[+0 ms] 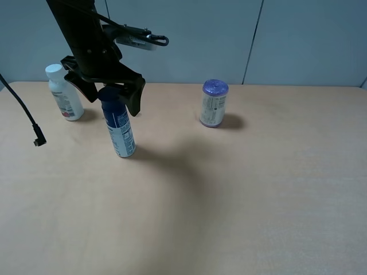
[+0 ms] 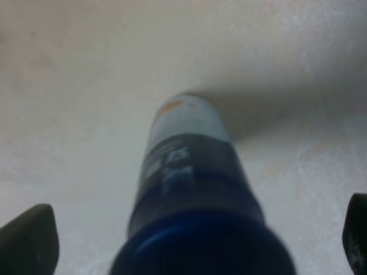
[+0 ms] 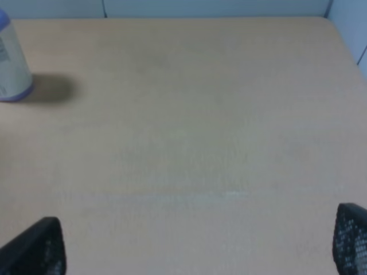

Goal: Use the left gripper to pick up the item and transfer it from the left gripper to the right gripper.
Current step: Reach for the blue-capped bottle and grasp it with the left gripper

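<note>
Exterior high view, blue bottle (image 1: 118,127): stands on its base on the table (image 1: 258,189), left of the middle, with its dark cap up between the fingers of the left gripper (image 1: 113,103).
Left gripper, fingers: spread wide, one black finger (image 1: 86,90) on each side of the cap.
Left gripper, contact: the left wrist view shows bare table between the bottle (image 2: 192,172) and each fingertip (image 2: 31,238) at the frame's edges. Nothing is pinched.
Left gripper, position: directly above the bottle, fingers pointing down, their tips level with the cap and upper label.
Right gripper (image 3: 194,243): seen only in the right wrist view. Its two fingertips (image 3: 34,249) are far apart and there is only table between them.
Right gripper, contact: holds nothing and touches nothing visible.
White bottle (image 1: 63,94): upright near the table's far left edge, just behind the left gripper and apart from the blue bottle.
Purple-top jar (image 1: 214,103): upright near the far edge, well right of the blue bottle. It also shows at the edge of the right wrist view (image 3: 11,63).
Cable (image 1: 26,114): thin and black, hanging over the table's left edge with its plug end free.
</note>
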`<action>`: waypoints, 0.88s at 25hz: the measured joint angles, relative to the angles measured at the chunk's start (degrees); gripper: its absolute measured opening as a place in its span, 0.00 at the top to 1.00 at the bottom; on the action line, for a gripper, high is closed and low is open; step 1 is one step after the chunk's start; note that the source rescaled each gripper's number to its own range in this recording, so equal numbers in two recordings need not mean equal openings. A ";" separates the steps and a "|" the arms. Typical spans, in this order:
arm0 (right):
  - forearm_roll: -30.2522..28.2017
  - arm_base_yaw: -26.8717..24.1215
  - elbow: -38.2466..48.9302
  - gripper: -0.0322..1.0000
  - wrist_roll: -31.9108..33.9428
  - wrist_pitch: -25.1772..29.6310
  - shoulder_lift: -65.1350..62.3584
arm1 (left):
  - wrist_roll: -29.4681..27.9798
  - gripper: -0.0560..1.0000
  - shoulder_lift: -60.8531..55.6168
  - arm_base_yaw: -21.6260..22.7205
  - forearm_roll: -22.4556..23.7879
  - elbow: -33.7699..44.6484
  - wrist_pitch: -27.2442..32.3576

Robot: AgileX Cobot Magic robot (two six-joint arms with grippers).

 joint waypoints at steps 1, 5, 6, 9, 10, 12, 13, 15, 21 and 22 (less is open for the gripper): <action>0.00 0.00 0.00 0.00 0.00 0.00 0.00 | 0.00 0.00 0.28 -0.19 0.00 -0.04 -0.06; 0.00 0.00 0.00 0.00 0.00 0.00 0.00 | 0.00 0.00 1.77 -0.54 0.07 -0.04 -0.06; 0.00 0.00 0.00 0.00 0.00 0.00 0.00 | 0.00 0.00 2.00 -0.54 0.12 -0.04 -0.06; 0.00 0.00 0.00 0.00 0.00 0.00 0.00 | 0.00 0.00 2.38 -0.60 0.30 -0.04 0.00; 0.00 0.00 0.00 0.00 0.00 0.00 0.00 | 0.00 0.00 2.38 -0.60 0.43 -0.04 0.00; 0.00 0.00 0.00 0.00 0.00 0.00 0.00 | 0.00 0.00 2.38 -0.60 0.43 -0.04 0.00; 0.00 0.00 0.00 0.00 0.00 0.00 0.00 | 0.00 0.00 2.38 -0.60 0.43 -0.04 0.00; 0.00 0.00 0.00 0.00 0.00 0.00 0.00 | 0.00 0.05 2.38 -0.60 0.48 -0.04 0.16; 0.00 0.00 0.00 0.00 0.00 0.00 0.00 | 0.00 0.77 2.38 -0.63 1.21 -0.04 1.97; 0.00 0.00 0.00 0.00 0.00 0.00 0.00 | 0.00 0.95 2.38 -0.63 1.92 -0.04 2.19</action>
